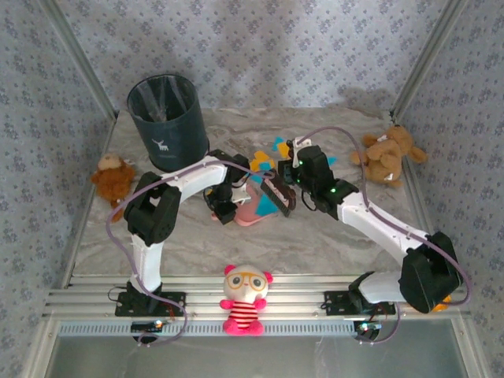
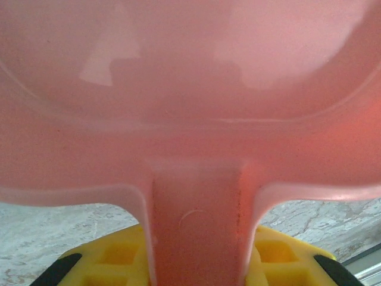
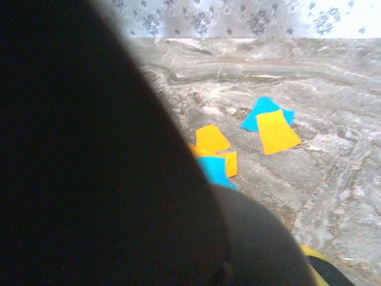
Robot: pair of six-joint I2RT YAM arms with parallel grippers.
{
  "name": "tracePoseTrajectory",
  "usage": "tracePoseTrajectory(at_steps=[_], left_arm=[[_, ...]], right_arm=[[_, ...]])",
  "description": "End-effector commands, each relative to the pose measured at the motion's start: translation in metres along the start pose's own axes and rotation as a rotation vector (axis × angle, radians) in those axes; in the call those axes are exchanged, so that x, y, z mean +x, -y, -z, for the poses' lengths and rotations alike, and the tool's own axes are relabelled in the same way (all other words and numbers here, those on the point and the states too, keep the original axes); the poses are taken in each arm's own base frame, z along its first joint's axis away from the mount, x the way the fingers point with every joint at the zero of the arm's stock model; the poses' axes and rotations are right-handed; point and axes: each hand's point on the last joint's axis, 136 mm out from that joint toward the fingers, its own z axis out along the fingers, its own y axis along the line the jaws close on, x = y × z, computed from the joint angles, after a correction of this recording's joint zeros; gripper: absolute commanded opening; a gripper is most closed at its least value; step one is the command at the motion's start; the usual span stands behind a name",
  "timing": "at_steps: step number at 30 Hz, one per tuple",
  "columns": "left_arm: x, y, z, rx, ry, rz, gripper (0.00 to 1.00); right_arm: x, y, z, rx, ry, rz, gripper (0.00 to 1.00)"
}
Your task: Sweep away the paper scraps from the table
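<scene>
Flat, limp and feather-light, the paper scraps (image 3: 277, 132) lie loose on the desk (image 3: 339, 179) at mid-frame of the right wrist view, likely better pushed than pinched; jaws of the left gripper (image 2: 196, 262) clamp the handle of the pink dustpan (image 2: 190, 89), those of the right gripper (image 1: 293, 183) are closed on a dark brush (image 1: 279, 197).

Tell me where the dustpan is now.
Top view: the dustpan lies at the table's middle, beyond the striped doll, beside a teal paper scrap; the left gripper holds its handle.
</scene>
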Motion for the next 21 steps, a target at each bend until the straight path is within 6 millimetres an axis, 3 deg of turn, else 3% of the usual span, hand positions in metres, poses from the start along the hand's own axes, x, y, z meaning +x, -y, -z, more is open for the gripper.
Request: tracePoseTrajectory(at_steps=[1, 8, 14, 21], left_arm=[[0.017, -0.001, 0.007, -0.013, -0.022, 0.031, 0.0], [0.024, 0.002, 0.008, 0.003, -0.025, 0.033, 0.0], [0.034, 0.011, 0.012, 0.038, -0.027, 0.016, 0.0], [0.034, 0.017, 0.006, 0.063, -0.045, 0.013, 0.0]], right_arm=[[-0.015, 0.014, 0.009, 0.097, 0.064, -0.026, 0.0], [-0.016, 0.031, 0.003, 0.235, 0.064, 0.007, 0.0], [0.005, 0.024, -0.001, 0.246, -0.014, 0.06, 0.0], [0.028, 0.005, -0.004, 0.183, -0.046, -0.018, 0.0]])
